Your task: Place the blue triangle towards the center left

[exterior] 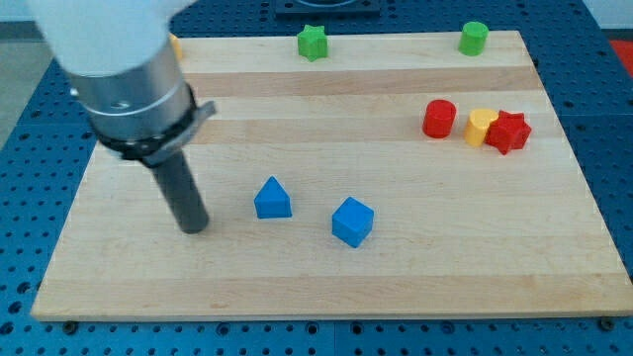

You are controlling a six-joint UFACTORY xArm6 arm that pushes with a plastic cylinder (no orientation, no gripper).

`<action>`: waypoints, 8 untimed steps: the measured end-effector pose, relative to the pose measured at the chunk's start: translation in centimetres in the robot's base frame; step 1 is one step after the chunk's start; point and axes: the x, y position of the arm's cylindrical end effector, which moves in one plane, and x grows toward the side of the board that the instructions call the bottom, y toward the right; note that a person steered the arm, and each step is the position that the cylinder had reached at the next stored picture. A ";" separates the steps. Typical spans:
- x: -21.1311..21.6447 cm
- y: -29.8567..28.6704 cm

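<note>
The blue triangle (272,199) lies on the wooden board (326,277), a little left of the board's middle and toward the view's bottom. My tip (195,227) rests on the board to the left of the blue triangle, a short gap apart from it. The arm's grey body rises from the rod toward the view's top left. A blue cube (352,221) lies just right of the triangle and slightly lower.
A green star (313,42) and a green cylinder (474,38) sit near the top edge. A red cylinder (439,119), a yellow heart-like block (480,126) and a red star (508,132) cluster at the right. A small yellow-orange block (175,44) peeks from behind the arm.
</note>
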 end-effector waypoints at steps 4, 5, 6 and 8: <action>0.7 8.6; -0.4 10.3; -3.6 10.1; -5.1 10.9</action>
